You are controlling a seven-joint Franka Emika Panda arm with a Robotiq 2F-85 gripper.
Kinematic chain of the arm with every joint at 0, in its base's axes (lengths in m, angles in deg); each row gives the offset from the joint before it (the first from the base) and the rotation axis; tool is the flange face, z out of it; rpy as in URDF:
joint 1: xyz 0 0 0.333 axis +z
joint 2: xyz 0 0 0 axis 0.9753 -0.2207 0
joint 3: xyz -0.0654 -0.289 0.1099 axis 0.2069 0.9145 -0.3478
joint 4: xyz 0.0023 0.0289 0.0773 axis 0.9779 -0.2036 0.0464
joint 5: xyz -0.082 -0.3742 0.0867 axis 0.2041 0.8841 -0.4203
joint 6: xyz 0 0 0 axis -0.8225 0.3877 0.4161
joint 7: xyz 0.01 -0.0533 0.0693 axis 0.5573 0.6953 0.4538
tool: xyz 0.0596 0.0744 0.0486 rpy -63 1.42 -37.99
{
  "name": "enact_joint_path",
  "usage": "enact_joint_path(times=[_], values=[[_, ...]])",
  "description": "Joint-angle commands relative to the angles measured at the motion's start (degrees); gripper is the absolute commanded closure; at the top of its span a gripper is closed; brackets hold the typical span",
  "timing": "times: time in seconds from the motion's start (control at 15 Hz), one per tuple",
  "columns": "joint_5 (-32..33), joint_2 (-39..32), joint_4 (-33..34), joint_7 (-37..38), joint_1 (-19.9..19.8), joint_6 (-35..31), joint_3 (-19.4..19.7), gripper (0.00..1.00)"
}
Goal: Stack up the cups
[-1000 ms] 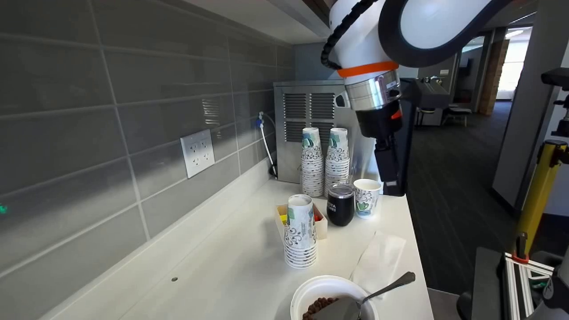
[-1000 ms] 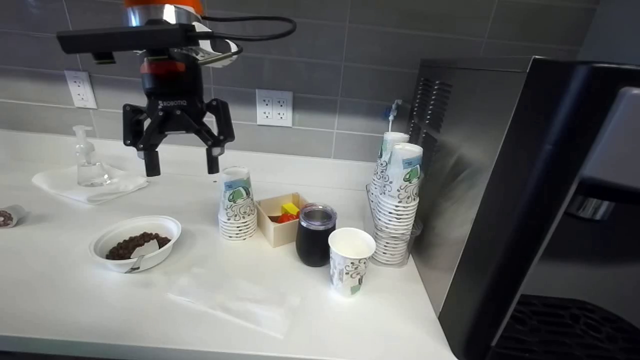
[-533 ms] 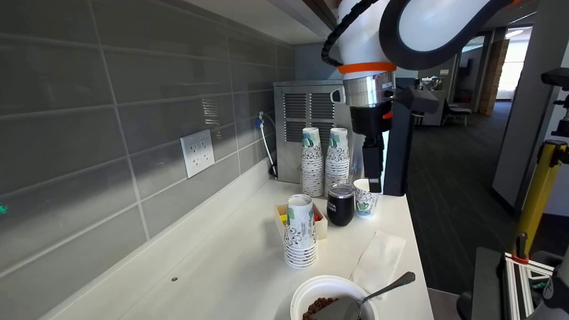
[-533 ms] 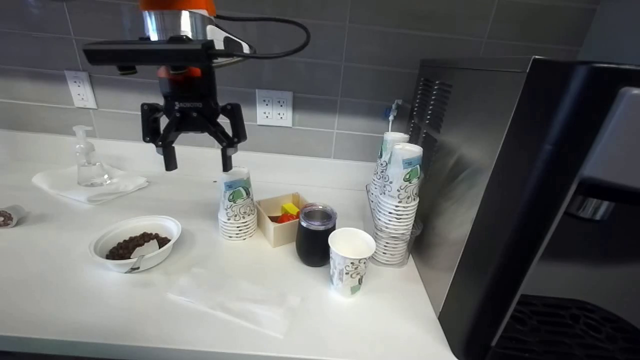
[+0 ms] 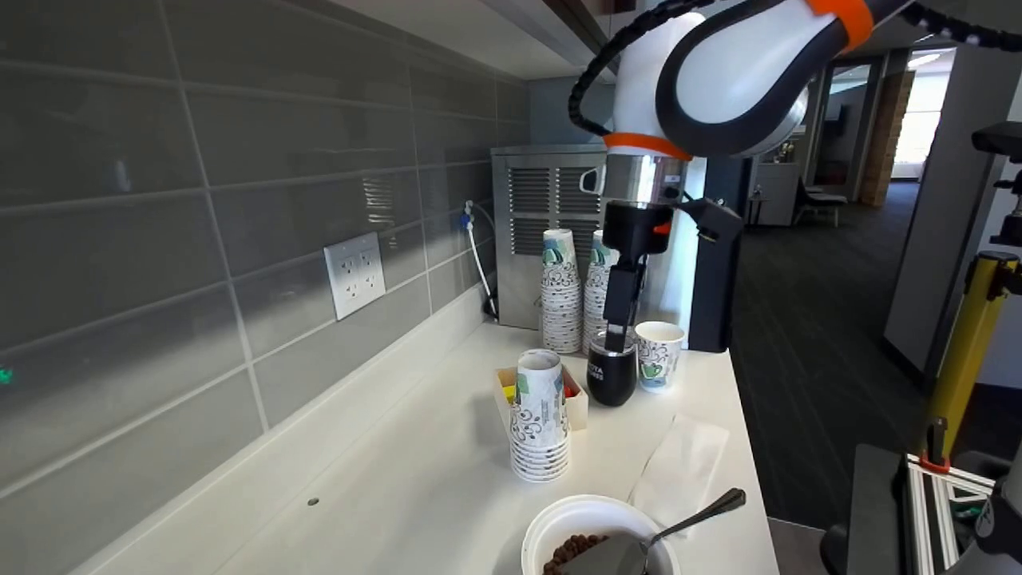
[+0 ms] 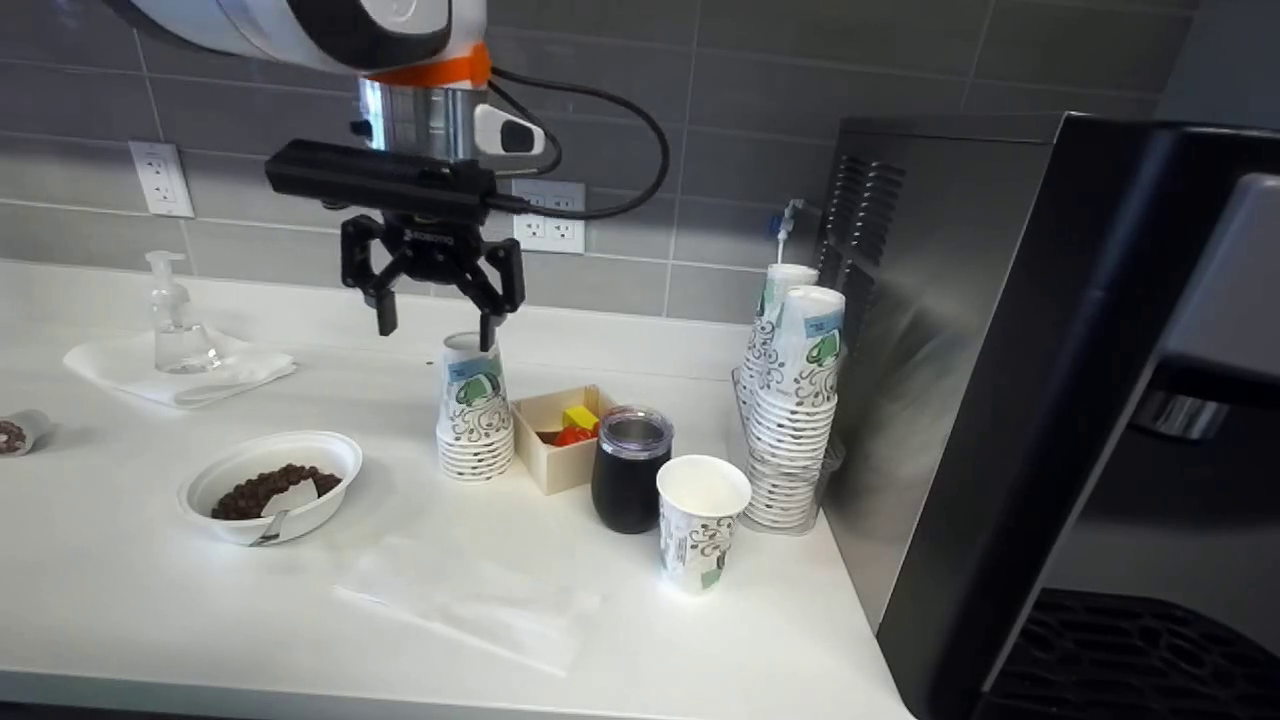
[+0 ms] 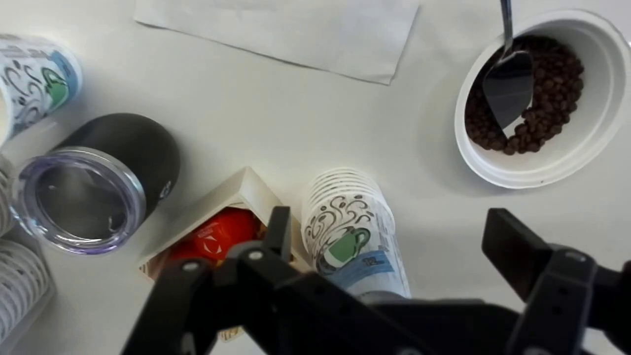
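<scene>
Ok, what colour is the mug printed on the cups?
Green, clearest on the nested cups in the wrist view.

Looking like an office kitchenette. Backing the white countertop (image 6: 220, 625) with gray wall tile (image 5: 295, 144) and power outlets (image 6: 161, 178) above its rear edge, and running beneath an overhead cabinet (image 5: 447, 28). Carrying a stainless-sided dispenser (image 6: 960, 320) with a nozzle (image 6: 1183, 413) and drip grate (image 6: 1120, 640) at one end edge, nested paper cups (image 6: 800, 400) just beside it toward the back corner, and a pump soap bottle (image 6: 185, 345) near the rear edge, well apart. Opening, beyond the front edge, onto a carpeted corridor (image 5: 806, 359) with a chair (image 5: 822, 200) and a bright window (image 5: 920, 120) farther off.
</scene>
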Motion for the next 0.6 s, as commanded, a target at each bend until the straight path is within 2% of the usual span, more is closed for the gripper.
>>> enact_joint_path(times=[0.0,0.53], values=[[-6.09,-6.07,1.83,-4.97,2.57,-5.89,1.62,0.0],[-8.13,-12.44,5.47,-2.7,1.39,-13.55,0.32,0.0]])
